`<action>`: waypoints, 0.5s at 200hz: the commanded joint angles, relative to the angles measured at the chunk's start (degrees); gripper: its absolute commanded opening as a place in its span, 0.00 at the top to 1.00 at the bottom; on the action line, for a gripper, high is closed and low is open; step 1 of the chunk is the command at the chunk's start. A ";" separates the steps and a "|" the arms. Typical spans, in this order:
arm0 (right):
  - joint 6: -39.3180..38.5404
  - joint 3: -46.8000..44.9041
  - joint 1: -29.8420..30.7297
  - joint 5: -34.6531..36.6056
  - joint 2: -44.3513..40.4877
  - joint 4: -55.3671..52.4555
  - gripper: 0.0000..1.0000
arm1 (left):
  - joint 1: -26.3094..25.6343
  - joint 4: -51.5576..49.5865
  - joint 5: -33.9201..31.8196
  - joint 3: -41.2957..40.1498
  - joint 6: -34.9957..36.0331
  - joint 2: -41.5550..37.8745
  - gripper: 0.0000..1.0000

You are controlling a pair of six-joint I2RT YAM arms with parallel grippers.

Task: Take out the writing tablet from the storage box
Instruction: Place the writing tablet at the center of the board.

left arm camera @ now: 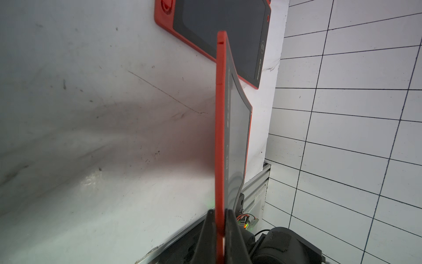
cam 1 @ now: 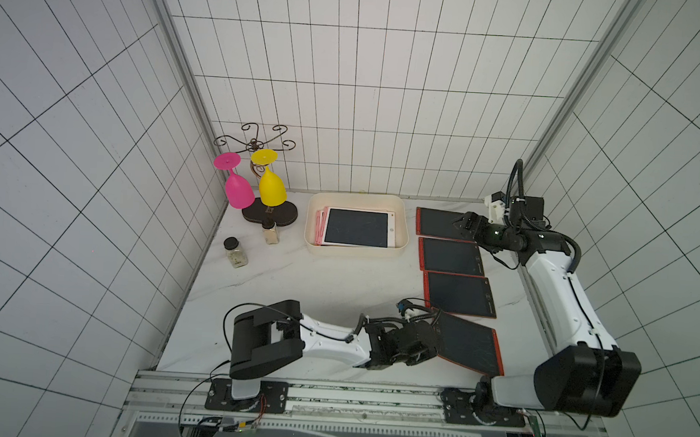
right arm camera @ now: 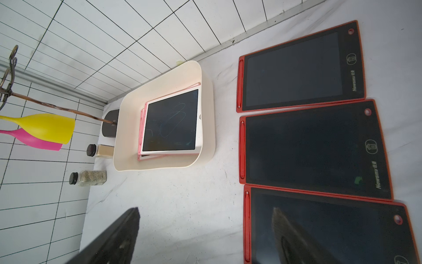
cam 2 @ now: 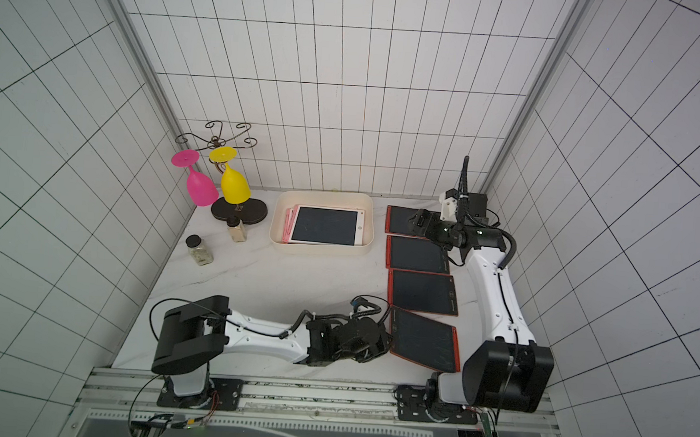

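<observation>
The cream storage box (cam 1: 358, 198) (cam 2: 324, 195) (right arm camera: 127, 128) stands at the back middle of the table. In it lies a stack of pink-and-white writing tablets (cam 1: 356, 227) (cam 2: 323, 225) (right arm camera: 171, 121). My left gripper (cam 1: 432, 337) (left arm camera: 220, 219) is shut on the edge of a red-framed writing tablet (cam 1: 469, 345) (cam 2: 424, 340) (left arm camera: 220, 137) at the front right, skewed to the row beside it. My right gripper (cam 1: 462, 224) (right arm camera: 205, 219) hangs open and empty over the farthest of three red tablets (cam 1: 450, 256) (right arm camera: 315, 148) lying in a column right of the box.
A pink goblet (cam 1: 239, 190) and a yellow goblet (cam 1: 272, 187) hang on a wire rack with a dark base (cam 1: 269, 214) at the back left. Two spice jars (cam 1: 236, 253) (cam 1: 271, 232) stand left of the box. Tiled walls close in three sides.
</observation>
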 commanded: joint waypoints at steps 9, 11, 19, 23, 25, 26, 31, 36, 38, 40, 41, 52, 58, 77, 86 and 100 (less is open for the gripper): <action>-0.20 -2.92 -0.46 -1.64 -1.79 0.80 0.08 | -0.66 -4.92 -0.64 0.44 -1.47 3.03 0.93; -0.20 -2.99 -0.49 -1.69 -1.82 0.84 0.08 | -0.66 -4.90 -0.56 0.46 -1.47 3.13 0.92; -0.13 -3.09 -0.44 -1.74 -1.90 0.80 0.08 | -0.75 -4.90 -0.66 0.68 -1.54 3.62 0.91; -0.13 -3.10 -0.51 -1.82 -1.93 0.84 0.08 | -0.75 -4.90 -0.66 0.73 -1.68 3.83 0.91; -0.11 -3.10 -0.50 -1.84 -1.92 0.85 0.08 | -0.75 -4.90 -0.61 0.71 -1.70 3.97 0.91; -0.11 -3.10 -0.47 -1.83 -1.92 0.81 0.08 | -0.75 -4.94 -0.60 0.76 -1.71 4.00 0.91; -0.19 -3.10 -0.47 -1.88 -2.02 0.85 0.08 | -0.73 -4.83 -0.67 0.78 -1.73 4.23 0.91; -0.18 -3.14 -0.44 -1.85 -2.13 0.78 0.08 | -0.75 -4.73 -0.63 0.90 -1.73 4.45 0.91; -0.13 -3.13 -0.46 -1.89 -2.10 0.84 0.08 | -0.75 -4.77 -0.65 0.90 -1.75 4.54 0.91; -0.11 -3.17 -0.49 -1.86 -2.18 0.79 0.08 | -0.75 -4.78 -0.63 0.95 -1.78 4.63 0.91; -0.11 -3.18 -0.47 -1.88 -2.23 0.82 0.08 | -0.75 -4.75 -0.66 0.93 -1.84 4.64 0.90; -0.19 -3.23 -0.44 -1.89 -2.27 0.83 0.08 | -0.82 -4.74 -0.76 0.99 -1.95 4.96 0.87; -0.19 -3.27 -0.48 -1.91 -2.33 0.77 0.08 | -0.84 -4.73 -0.86 0.99 -1.95 5.05 0.87; -0.22 -3.45 -0.44 -2.02 -2.53 1.00 0.08 | -0.84 -4.77 -1.02 1.08 -2.04 5.18 0.86; -0.20 -3.52 -0.50 -2.08 -2.44 1.15 0.08 | -0.84 -4.74 -1.05 1.12 -2.02 5.27 0.85; -0.20 -3.53 -0.47 -2.25 -2.38 1.16 0.08 | -0.93 -4.72 -1.07 1.33 -2.08 5.60 0.85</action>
